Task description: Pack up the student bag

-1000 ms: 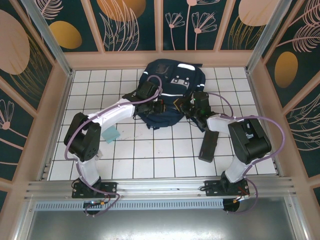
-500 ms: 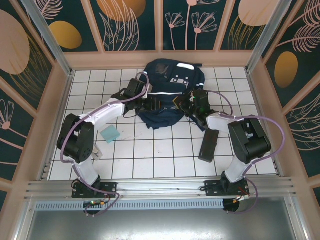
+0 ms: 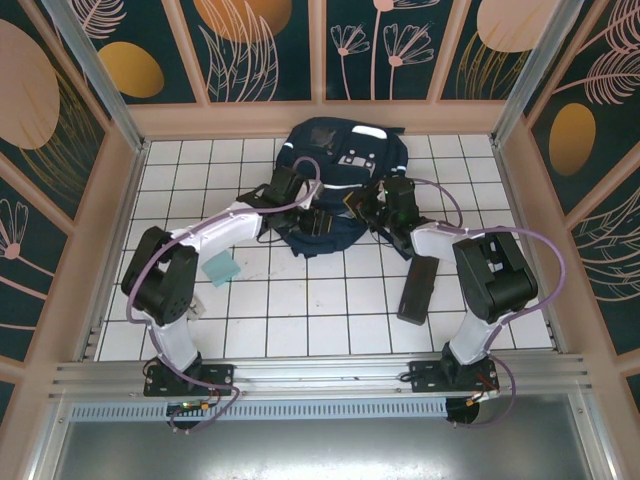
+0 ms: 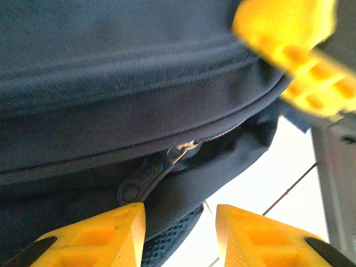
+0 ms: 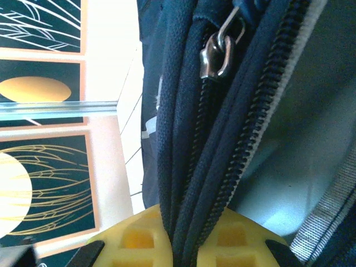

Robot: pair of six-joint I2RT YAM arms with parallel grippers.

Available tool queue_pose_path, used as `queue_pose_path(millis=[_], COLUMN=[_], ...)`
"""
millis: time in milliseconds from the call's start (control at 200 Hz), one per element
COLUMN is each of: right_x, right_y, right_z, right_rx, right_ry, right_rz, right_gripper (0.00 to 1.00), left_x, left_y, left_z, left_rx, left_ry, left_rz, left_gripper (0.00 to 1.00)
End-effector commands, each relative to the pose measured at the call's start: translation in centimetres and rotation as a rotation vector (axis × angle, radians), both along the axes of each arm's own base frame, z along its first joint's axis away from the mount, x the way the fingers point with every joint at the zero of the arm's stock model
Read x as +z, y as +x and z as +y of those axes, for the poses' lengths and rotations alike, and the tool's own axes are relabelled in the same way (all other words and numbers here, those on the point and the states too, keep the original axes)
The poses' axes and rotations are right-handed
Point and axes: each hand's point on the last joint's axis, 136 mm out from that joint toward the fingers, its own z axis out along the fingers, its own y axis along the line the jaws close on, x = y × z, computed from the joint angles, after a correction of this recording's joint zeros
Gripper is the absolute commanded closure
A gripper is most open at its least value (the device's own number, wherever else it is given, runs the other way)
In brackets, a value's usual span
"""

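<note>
Yellow right pincer point(image 5: 177, 245) pinches student bag point(image 5: 167, 111).

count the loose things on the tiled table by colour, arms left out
navy: 1, the student bag
teal: 1, a small flat square
black: 1, a long flat case
whitish: 1, a small thing
total: 4

Robot test booth: white tiled table point(image 3: 300, 310), floral wall panels point(image 3: 260, 50), aluminium frame rail point(image 3: 320, 375).
</note>
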Motion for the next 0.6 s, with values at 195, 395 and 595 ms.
queue_pose_path(millis=[195,395,595], right_x=[3.3,3.7,4.8], right_y=[0.7,0.6,1.2], right_z=[1.4,1.3,1.5], right_rx=[0.083,0.087,0.088], right_ry=[0.031,0.021,0.144], right_rz=[-0.115,-0.133,-0.111], right_gripper=[1.0,1.0,1.0], left_x=[-1.1,-0.4,1.0], left_y=[3.4,4.8,5.1], left_z=[0.9,1.1,-1.6], left_rx=[-0.016,0.055,0.039], left_ry=[0.156,0.014,-0.262], left_rz=[-0.105,-0.058,-0.005], left_gripper=[0.53,0.44,0.33])
